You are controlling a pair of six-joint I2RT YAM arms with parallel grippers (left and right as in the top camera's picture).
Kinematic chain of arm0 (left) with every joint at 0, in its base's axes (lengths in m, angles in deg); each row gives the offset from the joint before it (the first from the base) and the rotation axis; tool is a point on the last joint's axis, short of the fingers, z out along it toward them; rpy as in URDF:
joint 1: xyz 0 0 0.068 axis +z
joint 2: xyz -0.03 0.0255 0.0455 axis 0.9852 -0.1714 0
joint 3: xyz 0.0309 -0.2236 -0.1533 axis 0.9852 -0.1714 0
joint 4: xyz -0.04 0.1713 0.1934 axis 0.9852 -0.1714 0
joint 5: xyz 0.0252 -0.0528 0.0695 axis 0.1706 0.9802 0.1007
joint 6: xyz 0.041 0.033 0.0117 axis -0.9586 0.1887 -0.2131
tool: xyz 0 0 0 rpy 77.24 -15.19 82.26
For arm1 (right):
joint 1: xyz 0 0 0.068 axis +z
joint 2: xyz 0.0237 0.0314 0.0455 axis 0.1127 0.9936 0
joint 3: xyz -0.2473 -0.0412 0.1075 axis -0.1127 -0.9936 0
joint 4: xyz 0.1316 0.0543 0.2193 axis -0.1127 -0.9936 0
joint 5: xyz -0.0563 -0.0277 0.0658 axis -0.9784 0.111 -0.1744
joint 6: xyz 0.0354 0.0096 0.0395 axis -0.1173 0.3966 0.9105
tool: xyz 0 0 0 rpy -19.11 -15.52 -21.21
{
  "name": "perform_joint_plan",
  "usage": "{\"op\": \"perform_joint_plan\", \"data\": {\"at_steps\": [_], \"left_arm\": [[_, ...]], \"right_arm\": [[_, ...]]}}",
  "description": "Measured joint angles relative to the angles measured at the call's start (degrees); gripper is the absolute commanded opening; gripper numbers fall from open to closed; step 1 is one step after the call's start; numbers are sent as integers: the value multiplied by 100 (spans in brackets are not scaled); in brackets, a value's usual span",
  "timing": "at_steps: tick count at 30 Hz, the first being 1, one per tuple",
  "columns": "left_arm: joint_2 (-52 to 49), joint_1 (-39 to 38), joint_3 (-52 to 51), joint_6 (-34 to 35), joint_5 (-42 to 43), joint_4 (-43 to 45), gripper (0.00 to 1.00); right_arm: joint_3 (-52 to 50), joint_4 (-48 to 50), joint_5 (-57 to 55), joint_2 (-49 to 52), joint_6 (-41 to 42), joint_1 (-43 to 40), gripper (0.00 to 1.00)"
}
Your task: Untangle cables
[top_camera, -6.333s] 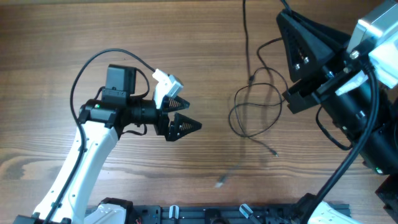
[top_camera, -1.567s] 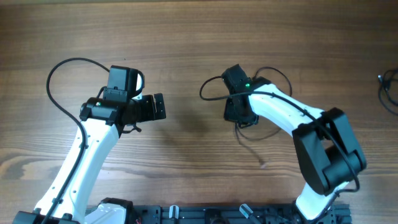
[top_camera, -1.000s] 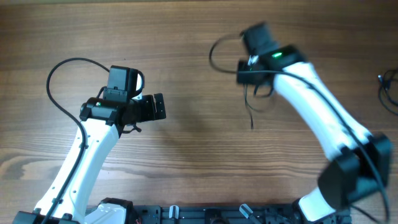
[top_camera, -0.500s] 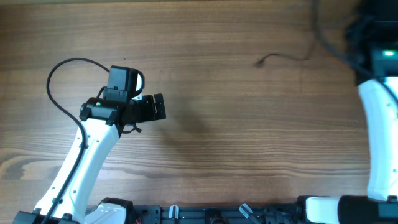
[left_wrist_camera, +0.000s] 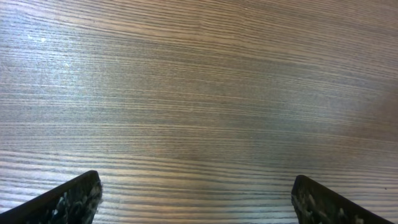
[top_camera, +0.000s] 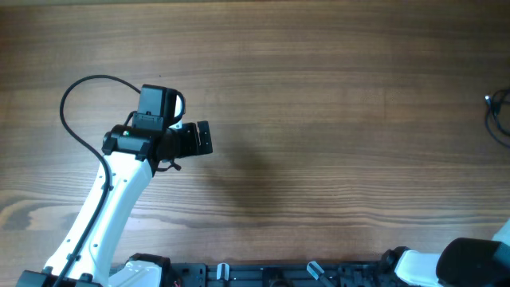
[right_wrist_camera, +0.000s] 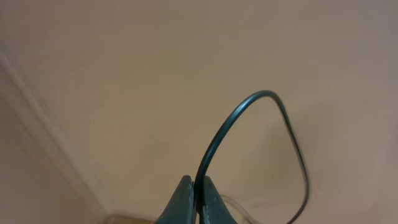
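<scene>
Table [top_camera: 319, 96]: bare wood across the middle, no wire on it there. Left arm [top_camera: 111, 199] reaches in over the left half; right arm [top_camera: 478, 259] shows only its base at the bottom right corner of the overhead view. Left gripper [top_camera: 204, 138] hangs over bare wood, fingers spread wide, nothing between them. Right gripper [right_wrist_camera: 194, 194] is clenched on one cable [right_wrist_camera: 268, 93], whose thin dark loop arches up in front of a pale wall, clear of the table. Second strand [top_camera: 496, 112] lies at the table's right edge; cannot tell if the two join. Judged step: carrying a separated cable off to the side. Next move calls for setting it down well apart from the edge strand, then releasing
</scene>
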Motion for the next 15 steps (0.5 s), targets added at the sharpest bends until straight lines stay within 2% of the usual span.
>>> {"op": "perform_joint_plan", "data": {"at_steps": [4, 14, 15], "left_arm": [[0, 0, 0, 0, 46, 0, 100], [0, 0, 0, 0, 173, -166, 100], [0, 0, 0, 0, 175, -201, 100]], "right_arm": [[0, -195, 1434, 203, 289, -293, 4], [-2, -1143, 3952, 1182, 997, -990, 5], [-2, -1259, 4111, 1252, 1040, -1084, 14]]}}
